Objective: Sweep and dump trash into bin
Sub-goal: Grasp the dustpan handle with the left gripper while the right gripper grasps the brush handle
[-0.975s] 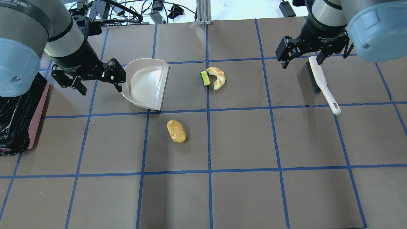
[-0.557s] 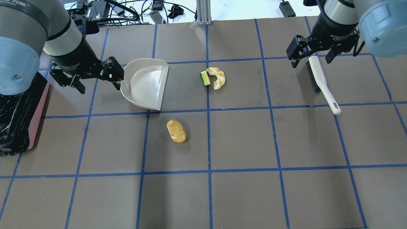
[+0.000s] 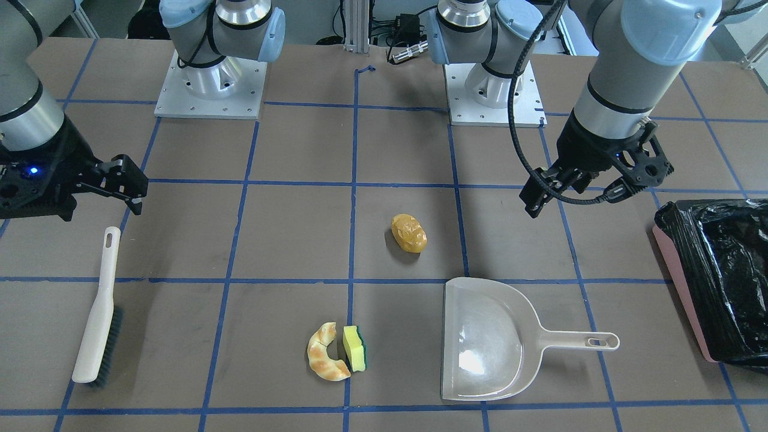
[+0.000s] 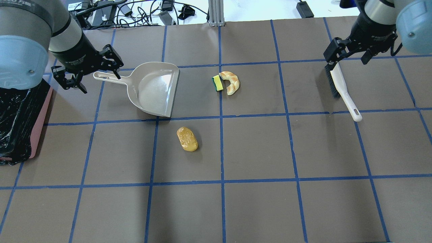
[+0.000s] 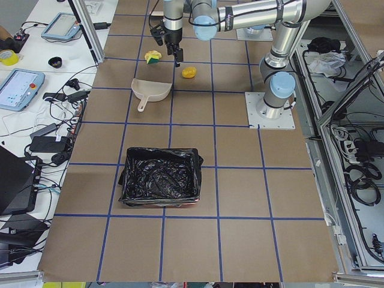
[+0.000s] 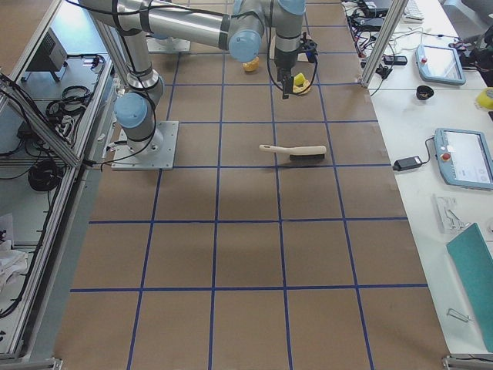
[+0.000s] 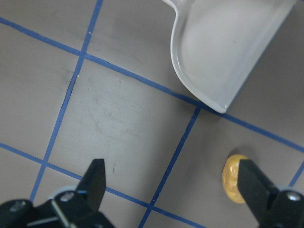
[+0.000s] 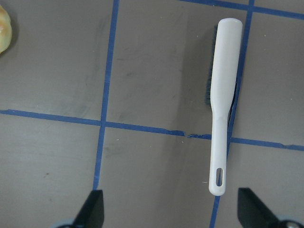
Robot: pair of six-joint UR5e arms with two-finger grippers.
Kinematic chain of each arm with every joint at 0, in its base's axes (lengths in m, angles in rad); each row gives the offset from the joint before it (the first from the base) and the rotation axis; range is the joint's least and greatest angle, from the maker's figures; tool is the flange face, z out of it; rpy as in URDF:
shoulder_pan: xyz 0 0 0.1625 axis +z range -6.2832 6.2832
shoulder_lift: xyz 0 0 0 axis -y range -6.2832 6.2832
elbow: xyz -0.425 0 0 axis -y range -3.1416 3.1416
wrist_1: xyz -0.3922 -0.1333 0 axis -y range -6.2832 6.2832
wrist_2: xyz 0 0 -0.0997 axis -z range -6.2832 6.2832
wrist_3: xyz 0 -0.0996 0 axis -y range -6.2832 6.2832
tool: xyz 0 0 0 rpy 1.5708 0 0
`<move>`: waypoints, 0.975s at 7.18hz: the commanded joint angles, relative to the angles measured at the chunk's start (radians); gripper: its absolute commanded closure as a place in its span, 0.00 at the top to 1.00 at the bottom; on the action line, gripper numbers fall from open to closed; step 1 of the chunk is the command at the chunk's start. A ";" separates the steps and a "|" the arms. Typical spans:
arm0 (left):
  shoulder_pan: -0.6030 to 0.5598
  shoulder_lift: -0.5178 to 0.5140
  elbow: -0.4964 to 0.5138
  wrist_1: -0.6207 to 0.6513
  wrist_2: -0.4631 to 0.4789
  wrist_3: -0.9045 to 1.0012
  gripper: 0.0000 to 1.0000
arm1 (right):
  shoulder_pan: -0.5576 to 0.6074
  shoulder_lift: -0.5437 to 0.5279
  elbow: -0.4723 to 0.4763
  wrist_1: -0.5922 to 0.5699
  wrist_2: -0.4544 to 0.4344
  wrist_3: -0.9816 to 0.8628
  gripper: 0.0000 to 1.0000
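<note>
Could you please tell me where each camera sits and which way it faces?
Front-facing: across the table, facing the robot, steeply down; left arm on its right, right arm left.
Overhead: behind the robot, looking forward and down; both arms enter at upper corners.
Exterior left: table end beyond the bin, looking along it; left arm.
Exterior right: opposite end; right arm.
Left wrist: down past open left gripper onto dustpan, roll.
Right wrist: down past open right gripper onto brush.
Shared: overhead and left wrist both show dustpan and roll.
</note>
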 commanded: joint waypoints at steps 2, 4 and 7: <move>0.040 -0.079 0.012 0.071 0.032 -0.328 1.00 | -0.067 0.089 0.002 -0.066 0.000 -0.067 1.00; 0.045 -0.158 0.082 0.071 0.030 -0.430 1.00 | -0.070 0.124 0.012 -0.119 -0.003 -0.113 0.96; 0.045 -0.302 0.188 0.077 0.035 -0.686 0.99 | -0.117 0.169 0.098 -0.251 -0.006 -0.196 0.93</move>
